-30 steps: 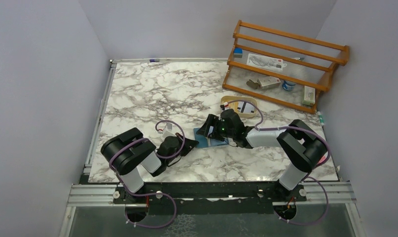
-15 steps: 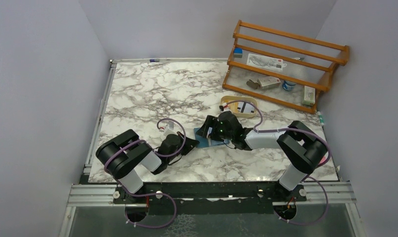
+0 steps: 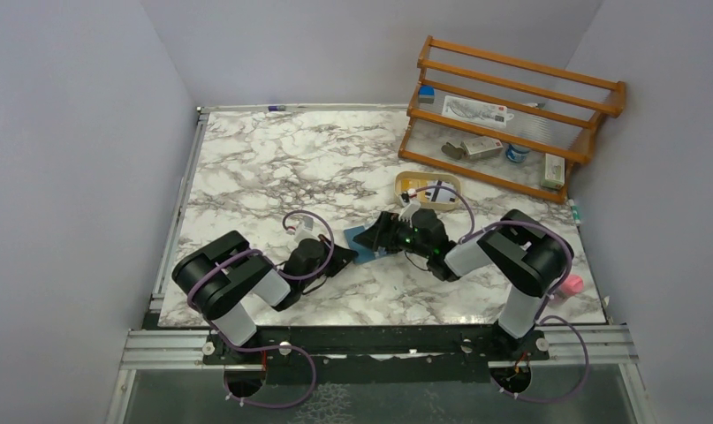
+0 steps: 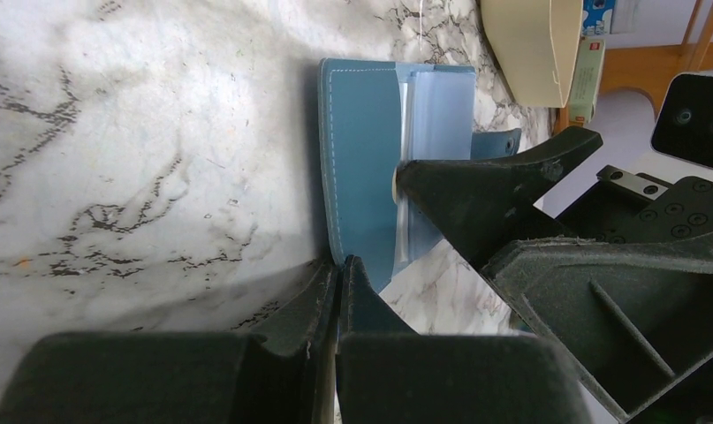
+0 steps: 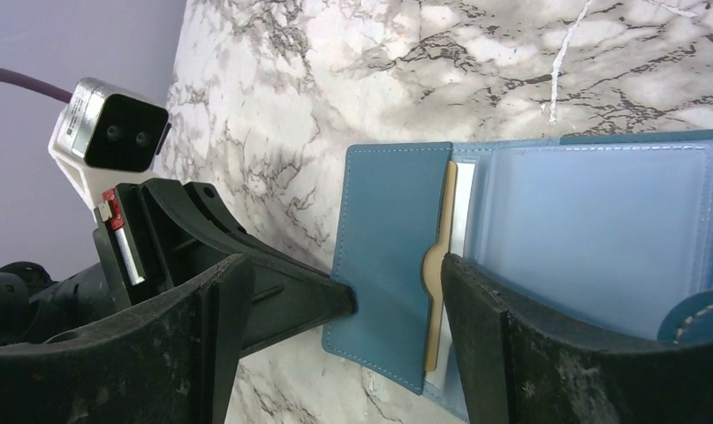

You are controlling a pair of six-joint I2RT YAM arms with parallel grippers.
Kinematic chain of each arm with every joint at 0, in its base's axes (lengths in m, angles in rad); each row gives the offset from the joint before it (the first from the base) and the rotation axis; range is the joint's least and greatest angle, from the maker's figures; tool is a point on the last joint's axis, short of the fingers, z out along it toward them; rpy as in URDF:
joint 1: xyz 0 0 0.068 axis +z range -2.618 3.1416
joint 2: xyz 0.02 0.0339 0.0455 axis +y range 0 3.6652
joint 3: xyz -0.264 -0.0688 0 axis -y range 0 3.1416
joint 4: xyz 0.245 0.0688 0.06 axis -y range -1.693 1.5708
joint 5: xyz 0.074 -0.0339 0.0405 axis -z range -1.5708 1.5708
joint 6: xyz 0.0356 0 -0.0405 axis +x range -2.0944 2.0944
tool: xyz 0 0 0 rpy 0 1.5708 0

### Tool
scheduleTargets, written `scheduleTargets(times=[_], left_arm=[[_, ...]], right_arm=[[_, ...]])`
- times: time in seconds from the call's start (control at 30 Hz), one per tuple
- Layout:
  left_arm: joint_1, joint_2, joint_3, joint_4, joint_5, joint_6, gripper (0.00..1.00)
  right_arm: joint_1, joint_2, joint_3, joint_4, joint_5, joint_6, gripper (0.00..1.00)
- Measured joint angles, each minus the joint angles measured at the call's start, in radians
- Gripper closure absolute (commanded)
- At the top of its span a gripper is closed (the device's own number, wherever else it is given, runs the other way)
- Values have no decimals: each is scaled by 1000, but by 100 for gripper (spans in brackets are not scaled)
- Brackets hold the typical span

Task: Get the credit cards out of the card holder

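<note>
The teal card holder (image 3: 363, 239) lies open on the marble table between the two grippers. In the right wrist view it (image 5: 390, 256) shows a pocket with the yellow-orange card's edge (image 5: 442, 283) sticking out and a whitish card (image 5: 459, 216) behind it. My left gripper (image 4: 339, 265) is shut, with its tips pinching the holder's near edge (image 4: 361, 168). My right gripper (image 5: 335, 309) is open and straddles the pocket. One of its fingertips (image 5: 463, 274) rests at the card's notch. The left gripper's fingers (image 5: 273, 283) touch the holder's outer edge.
A tan oval tray (image 3: 429, 187) with a white card in it sits just behind the right gripper and also shows in the left wrist view (image 4: 529, 44). A wooden rack (image 3: 511, 106) with small items stands at the back right. A pink object (image 3: 572, 283) lies near the right arm's base.
The right arm has turned its open gripper a little over the holder. The holder has shifted slightly left. The left arm swung a little left at first and then held still.
</note>
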State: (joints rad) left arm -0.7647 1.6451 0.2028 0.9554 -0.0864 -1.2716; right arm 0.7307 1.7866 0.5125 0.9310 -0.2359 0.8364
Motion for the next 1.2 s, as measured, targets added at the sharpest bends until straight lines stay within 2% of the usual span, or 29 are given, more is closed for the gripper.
scheduleTargets(times=[0.33, 0.7, 0.83, 1.0, 1.2], left_arm=[[2, -7, 7, -8, 8, 26, 100], [6, -34, 41, -84, 21, 58, 100], [13, -6, 69, -84, 40, 64, 90], [18, 7, 88, -82, 47, 71, 67], [17, -1, 96, -81, 54, 80, 64]], right_arm=[[-8, -8, -17, 24, -28, -9, 18], [25, -150, -91, -121, -31, -10, 18], [26, -167, -94, -146, -1, -11, 18], [26, -167, -94, -146, 11, -10, 18], [26, -162, -95, -138, 16, -3, 18]])
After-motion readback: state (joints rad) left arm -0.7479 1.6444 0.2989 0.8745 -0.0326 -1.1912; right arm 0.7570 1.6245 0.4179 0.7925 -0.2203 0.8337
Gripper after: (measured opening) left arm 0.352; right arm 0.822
